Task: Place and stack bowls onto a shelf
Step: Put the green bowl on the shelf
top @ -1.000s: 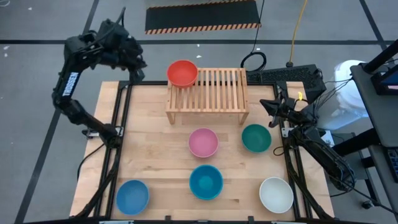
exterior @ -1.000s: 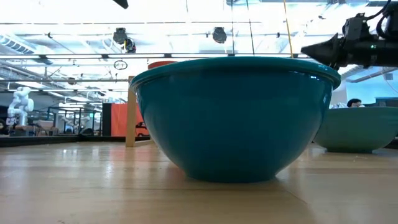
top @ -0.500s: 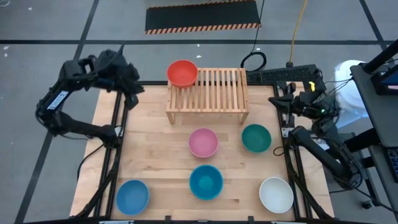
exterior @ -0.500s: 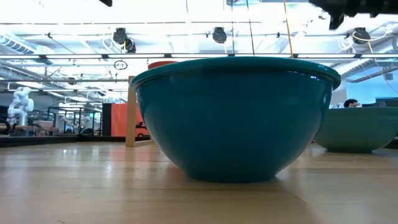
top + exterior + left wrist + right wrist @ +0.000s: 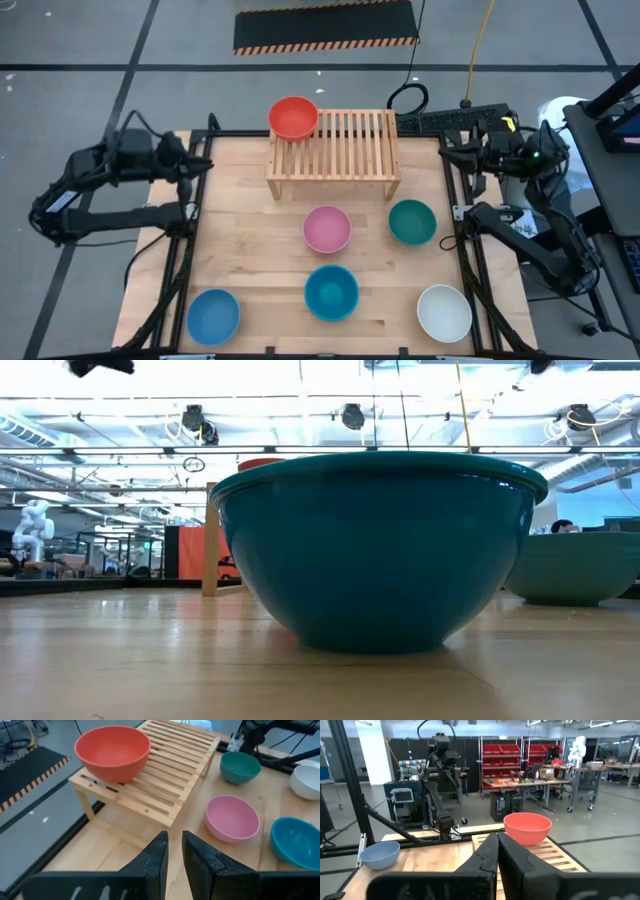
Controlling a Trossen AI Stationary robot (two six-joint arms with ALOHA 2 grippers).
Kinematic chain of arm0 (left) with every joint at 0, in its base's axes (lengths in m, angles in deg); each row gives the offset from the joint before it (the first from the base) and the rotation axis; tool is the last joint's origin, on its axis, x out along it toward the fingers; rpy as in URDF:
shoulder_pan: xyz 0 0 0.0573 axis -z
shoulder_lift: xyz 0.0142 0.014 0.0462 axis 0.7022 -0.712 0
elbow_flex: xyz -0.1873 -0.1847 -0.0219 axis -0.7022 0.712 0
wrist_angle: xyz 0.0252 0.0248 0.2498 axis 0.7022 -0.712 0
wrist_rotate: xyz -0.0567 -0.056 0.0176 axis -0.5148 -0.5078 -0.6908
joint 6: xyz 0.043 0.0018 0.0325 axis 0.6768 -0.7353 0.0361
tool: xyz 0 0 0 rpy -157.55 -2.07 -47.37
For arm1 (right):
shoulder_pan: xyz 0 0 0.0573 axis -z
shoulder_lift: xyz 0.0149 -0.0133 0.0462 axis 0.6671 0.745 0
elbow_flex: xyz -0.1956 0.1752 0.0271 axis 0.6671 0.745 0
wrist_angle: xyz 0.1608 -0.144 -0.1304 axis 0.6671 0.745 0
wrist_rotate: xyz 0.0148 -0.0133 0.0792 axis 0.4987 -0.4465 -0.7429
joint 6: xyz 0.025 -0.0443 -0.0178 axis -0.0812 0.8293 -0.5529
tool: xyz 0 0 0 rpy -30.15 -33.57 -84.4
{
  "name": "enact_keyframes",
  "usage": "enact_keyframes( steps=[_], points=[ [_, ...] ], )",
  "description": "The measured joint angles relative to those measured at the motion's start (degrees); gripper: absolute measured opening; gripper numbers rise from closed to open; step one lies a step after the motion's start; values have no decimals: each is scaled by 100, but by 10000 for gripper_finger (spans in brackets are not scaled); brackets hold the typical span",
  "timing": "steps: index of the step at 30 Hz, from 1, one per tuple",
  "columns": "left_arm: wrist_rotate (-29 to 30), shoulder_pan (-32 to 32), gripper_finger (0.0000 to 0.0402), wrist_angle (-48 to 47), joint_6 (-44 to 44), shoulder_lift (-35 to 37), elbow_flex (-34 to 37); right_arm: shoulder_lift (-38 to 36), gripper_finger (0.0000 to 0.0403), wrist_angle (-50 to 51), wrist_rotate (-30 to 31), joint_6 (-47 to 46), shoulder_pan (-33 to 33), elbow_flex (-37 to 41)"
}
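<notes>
You have one bowl placed: the red bowl [image 5: 293,117] sits on the shelf [image 5: 345,143] at its left end, seen from above. The other five are on the surface [image 5: 250,230] in front of it: pink bowl [image 5: 327,228] and dark green bowl [image 5: 412,221] nearest the shelf, teal bowl [image 5: 331,291] in front of the pink, light blue bowl [image 5: 213,314] and white bowl [image 5: 444,312] at the near corners. Your left pincer [image 5: 172,851] is parked at the surface's left edge, clenched on nothing, its fingers nearly touching. Your right pincer [image 5: 497,847] waits off the right edge, likewise clenched and empty. Judging by the layout, take the pink or dark green next: release the fingers wide before descending, straddle one wall of the bowl at the rim, and lift clear of the slats before setting it down beside the red one.
</notes>
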Motion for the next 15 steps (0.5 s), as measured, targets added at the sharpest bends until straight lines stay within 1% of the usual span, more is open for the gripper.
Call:
enact_keyframes(
  steps=[8, 11, 12, 15],
  points=[
    [-5, 7, 63, 447, -425, 1446, 1502, 678, 4, 1131, 7, 318, 0, -1449],
    [-178, 7, 63, 863, -502, 1920, 1954, 930, 4, 2083, 62, 674, 0, -2015],
    [-236, 5, 63, 1005, -504, 2048, 2076, 1009, 4, 2434, 168, 753, 0, -2182],
    [-356, 6, 63, 1256, -510, 2291, 2296, 1220, 4, 3423, 346, 894, 2, -2594]
  ],
)
